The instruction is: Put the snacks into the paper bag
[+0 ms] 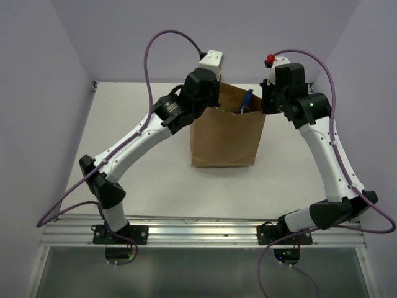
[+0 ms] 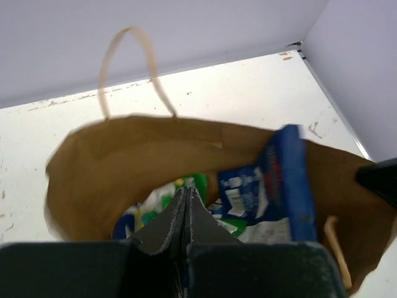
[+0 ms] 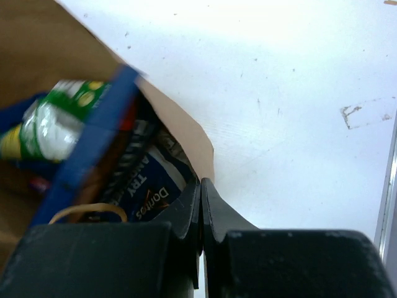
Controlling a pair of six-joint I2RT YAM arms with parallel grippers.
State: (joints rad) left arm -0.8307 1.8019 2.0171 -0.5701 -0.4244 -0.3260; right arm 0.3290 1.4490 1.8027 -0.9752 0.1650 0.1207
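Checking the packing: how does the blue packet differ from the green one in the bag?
The blue packet stands on edge, its top poking above the paper bag's rim; the green packet lies lower, mostly covered. Blue shows far more of itself than green. Both are inside the bag.

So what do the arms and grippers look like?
The left arm and right arm have white links and black joints. A purple cable loops along each. The left gripper and right gripper have black tapered fingers. A white box sits at the left wrist, a small red part at the right.
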